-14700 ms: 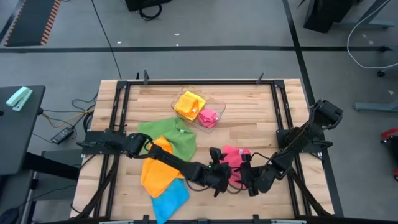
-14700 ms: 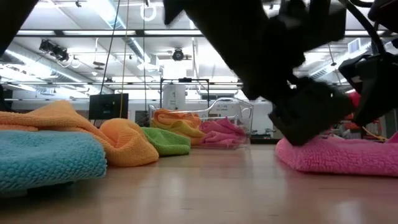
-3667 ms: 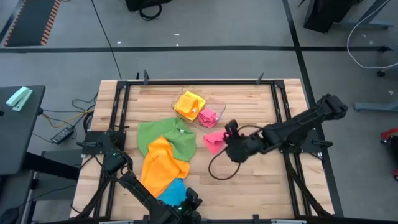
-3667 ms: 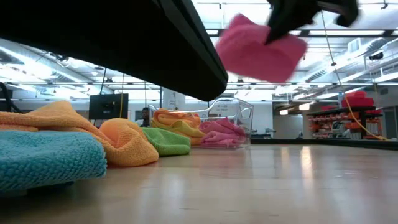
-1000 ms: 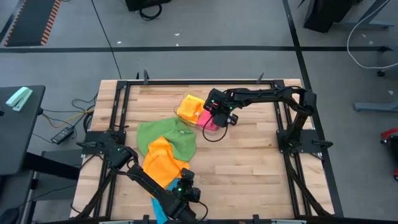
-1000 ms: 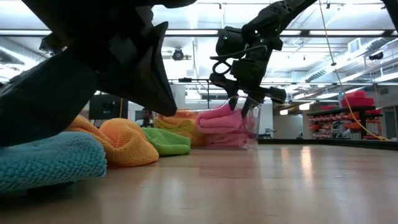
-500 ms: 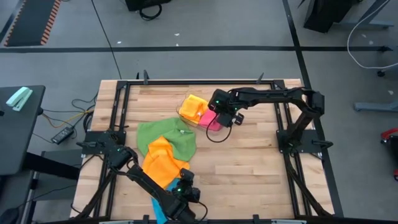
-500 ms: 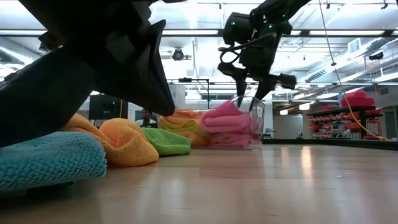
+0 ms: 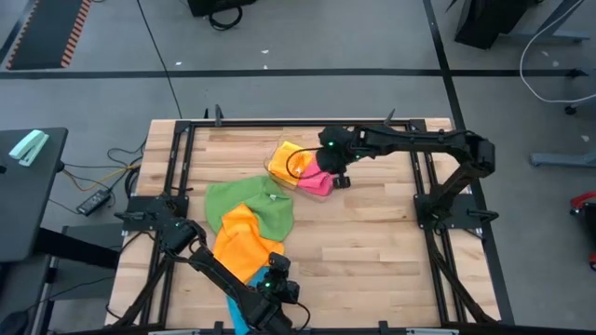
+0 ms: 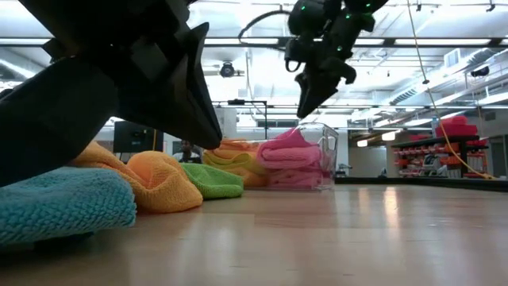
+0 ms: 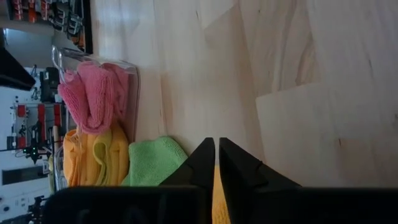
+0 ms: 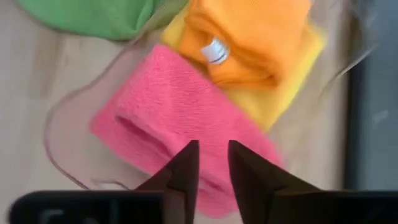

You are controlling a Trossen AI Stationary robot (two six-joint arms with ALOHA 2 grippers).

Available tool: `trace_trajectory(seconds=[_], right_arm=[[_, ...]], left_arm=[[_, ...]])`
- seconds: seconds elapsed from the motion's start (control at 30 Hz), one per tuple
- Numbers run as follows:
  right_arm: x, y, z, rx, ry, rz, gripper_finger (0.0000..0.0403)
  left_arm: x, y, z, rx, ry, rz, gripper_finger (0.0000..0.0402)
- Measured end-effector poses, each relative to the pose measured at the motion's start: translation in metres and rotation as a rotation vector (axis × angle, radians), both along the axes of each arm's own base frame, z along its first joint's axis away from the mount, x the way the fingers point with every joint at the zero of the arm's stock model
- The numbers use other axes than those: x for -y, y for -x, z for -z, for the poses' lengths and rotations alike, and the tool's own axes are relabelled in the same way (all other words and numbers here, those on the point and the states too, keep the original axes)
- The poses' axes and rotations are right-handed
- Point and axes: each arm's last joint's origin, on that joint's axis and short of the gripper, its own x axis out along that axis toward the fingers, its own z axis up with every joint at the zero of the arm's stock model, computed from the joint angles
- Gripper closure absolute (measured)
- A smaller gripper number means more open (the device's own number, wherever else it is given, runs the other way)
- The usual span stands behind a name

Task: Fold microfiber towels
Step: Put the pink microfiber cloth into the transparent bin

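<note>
Seven microfiber towels can be counted, though stacked folds may hide more. Upper centre of the high view, a clear plastic tray (image 9: 276, 170) holds four: two folded pink towels, one on the other, at its right end, with a folded orange towel (image 9: 288, 157) lying on a yellow towel (image 9: 279, 168) beside them. Left of centre, loose on the butcher-block wooden table (image 9: 372, 242), lie a crumpled green towel (image 9: 240, 200), a second orange towel (image 9: 244, 244) overlapping its lower edge, and a blue towel (image 9: 240, 313) at the bottom edge, mostly hidden under the left arm.

In the low view the blue towel (image 10: 63, 208) fills the lower left as a thick looped-pile pad, with the orange mound (image 10: 155, 184) and the green one (image 10: 210, 179) behind it, and the pink rolls (image 10: 292, 161) in the tray (image 10: 324, 155) at centre.

A small white label (image 12: 215, 51) is sewn on the folded orange towel (image 12: 249, 34); its writing is too blurred to read.

The right gripper (image 9: 331, 166) hovers above the tray's pink towels (image 12: 180, 124), not touching them; its two fingers (image 12: 186, 163) stand a narrow gap apart, holding nothing. The left gripper (image 9: 267, 296) sits at the bottom centre of the high view over the blue towel, its fingers (image 11: 205, 163) pressed almost together with only a sliver between them, and nothing visibly pinched.
</note>
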Motion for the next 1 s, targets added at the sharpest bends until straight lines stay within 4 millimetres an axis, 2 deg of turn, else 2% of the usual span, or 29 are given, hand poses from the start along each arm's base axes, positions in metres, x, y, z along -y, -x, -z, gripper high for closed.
trace_trajectory(seconds=[0.17,0.33,0.5,0.67,0.83,1.0], right_arm=[[-0.002,-0.019,0.008,-0.024,-0.125,0.129,0.0360],[0.005,-0.038,0.011,-0.075,-0.190,0.232,0.0363],[0.013,-0.054,0.030,-0.179,-0.224,0.281,0.0364],[0.018,-0.057,0.058,-0.323,-0.314,0.296,0.0363],[0.029,-0.060,0.081,-0.370,-0.336,0.328,0.0363],[0.037,-0.061,0.090,-0.380,-0.354,0.347,0.0363]], left_arm=[[-0.002,-0.001,0.000,-0.002,-0.002,-0.003,0.0386],[-0.002,-0.001,0.000,-0.004,-0.003,-0.002,0.0393],[-0.002,-0.001,0.000,-0.005,-0.004,-0.002,0.0375],[0.000,0.001,0.000,-0.006,-0.005,0.003,0.0367],[0.002,0.003,0.000,-0.008,-0.007,0.010,0.0378],[0.004,0.004,0.000,-0.008,-0.007,0.016,0.0391]])
